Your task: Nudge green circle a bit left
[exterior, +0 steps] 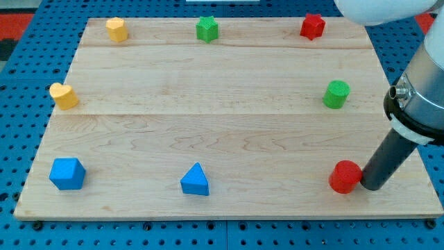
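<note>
The green circle (336,94) is a short green cylinder standing at the view's right, mid-height on the wooden board (222,118). My tip (370,186) is at the view's lower right, well below the green circle and slightly to its right. It rests against the right side of a red cylinder (345,176).
A green star (207,28) and a red star (313,26) sit along the top edge, with a yellow block (116,29) at the top left. A yellow heart (63,96) is at the left, a blue block (67,173) and a blue triangle (195,180) along the bottom.
</note>
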